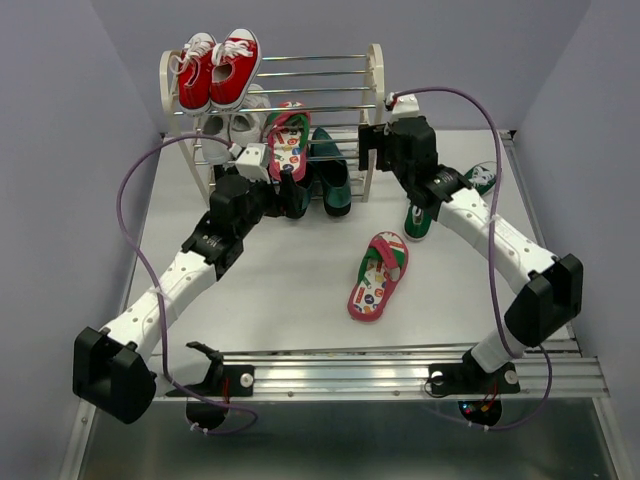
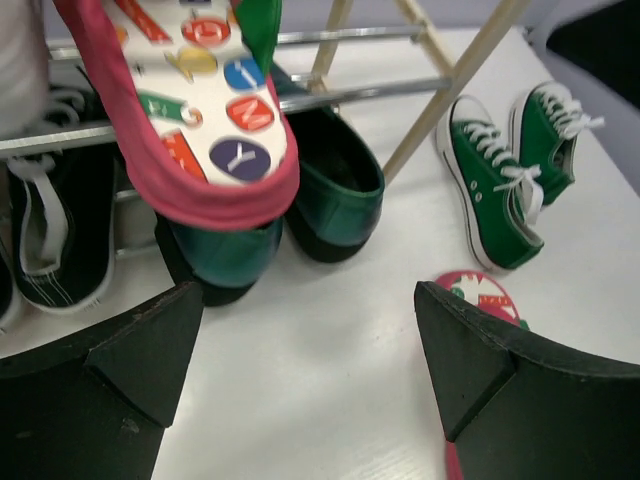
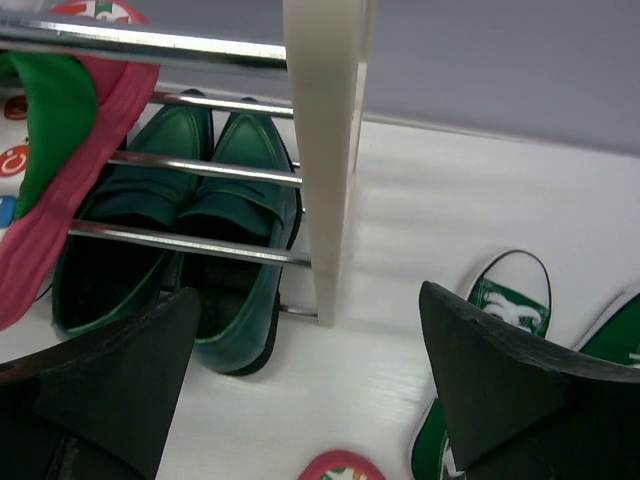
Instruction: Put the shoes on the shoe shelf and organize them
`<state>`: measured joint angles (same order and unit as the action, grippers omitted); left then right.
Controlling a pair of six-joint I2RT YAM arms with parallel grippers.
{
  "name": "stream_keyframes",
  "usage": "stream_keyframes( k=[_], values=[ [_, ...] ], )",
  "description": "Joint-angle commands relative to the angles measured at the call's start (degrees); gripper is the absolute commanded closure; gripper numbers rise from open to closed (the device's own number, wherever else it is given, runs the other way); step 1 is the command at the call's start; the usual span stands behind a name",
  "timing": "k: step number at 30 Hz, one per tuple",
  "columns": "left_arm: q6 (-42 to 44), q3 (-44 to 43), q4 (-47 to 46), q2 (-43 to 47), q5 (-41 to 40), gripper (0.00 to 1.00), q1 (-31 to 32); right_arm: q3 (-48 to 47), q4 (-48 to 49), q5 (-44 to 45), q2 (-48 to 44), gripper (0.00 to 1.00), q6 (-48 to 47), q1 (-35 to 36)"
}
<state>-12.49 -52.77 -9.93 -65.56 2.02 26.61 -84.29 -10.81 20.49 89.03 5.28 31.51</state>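
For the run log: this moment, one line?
left hand open; right hand open; one flip-flop on shelf, other flip-flop on table; teal slip-ons at shelf bottom; green sneakers on table

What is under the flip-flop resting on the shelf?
The pair of dark teal slip-ons, side by side at the bottom of the shoe shelf. The flip-flop hides much of the left one.

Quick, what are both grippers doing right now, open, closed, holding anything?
Left gripper: open, holding nothing.
Right gripper: open, holding nothing.
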Motion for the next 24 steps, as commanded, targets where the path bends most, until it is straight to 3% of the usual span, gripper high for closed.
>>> stream_keyframes(
  k=[1, 4, 11, 14, 17, 24],
  values=[
    [-3.06, 2.41, -1.23, 0.43, 0.09, 0.01, 1.25, -7.45, 4.92, -2.38, 5.52, 0.05, -4.05, -1.71],
    [-3.33, 2.76, -2.11, -0.27, -0.09, 0.01, 1.51, -11.24, 6.06, -4.84, 9.48, 0.11, -4.57, -3.12],
    [-4.03, 1.97, -4.13, -1.85, -1.4, 0.06, 1.51, -13.62, 9.22, -4.68, 13.88, 0.37, -8.7, -3.12],
    [-4.03, 1.19, -4.13, -3.52, -4.74, 0.11, 1.51, -12.92, 10.19, -3.62, 14.32, 0.52, -9.14, -3.12],
    [-3.77, 0.39, -4.3, -4.84, -4.83, 0.21, 1.51, -12.04, 13.0, -3.0, 14.41, 0.56, -9.85, -3.12],
    [-3.95, -2.15, -5.27, -8.09, -6.85, 0.45, 1.43, -10.46, 14.67, -3.26, 14.41, 0.8, -11.25, -3.12]
  ],
)
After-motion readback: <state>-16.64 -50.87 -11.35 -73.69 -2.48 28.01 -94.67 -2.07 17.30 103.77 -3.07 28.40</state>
